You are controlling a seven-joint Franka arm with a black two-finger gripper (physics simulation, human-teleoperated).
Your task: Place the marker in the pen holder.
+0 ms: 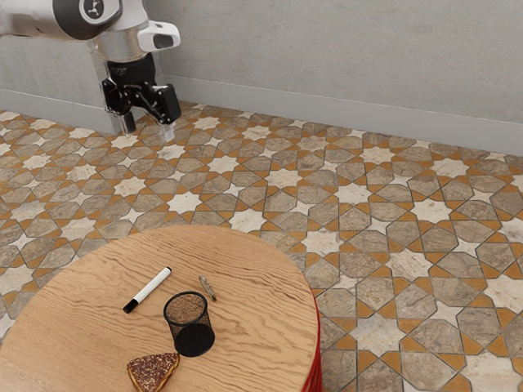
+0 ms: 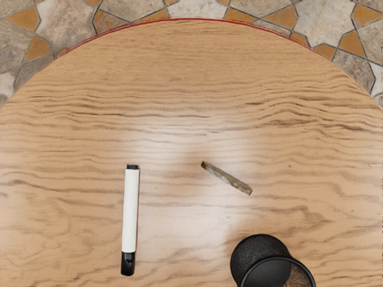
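Exterior view: gripper (image 1: 148,127) spread wide at the exterior view's left; marker (image 1: 149,289) beside pen holder (image 1: 189,328), stick (image 1: 207,287) just beyond, speckled wedge (image 1: 152,371) nearer, all on round table (image 1: 261,302)

From my remote post I am counting one table (image 1: 265,294). On that table I am recording four items, and they are falling into four kinds: one marker (image 1: 149,289), one pen holder (image 1: 194,336), one small stick (image 1: 208,288) and one wedge (image 1: 153,372) of what is looking like pastry.
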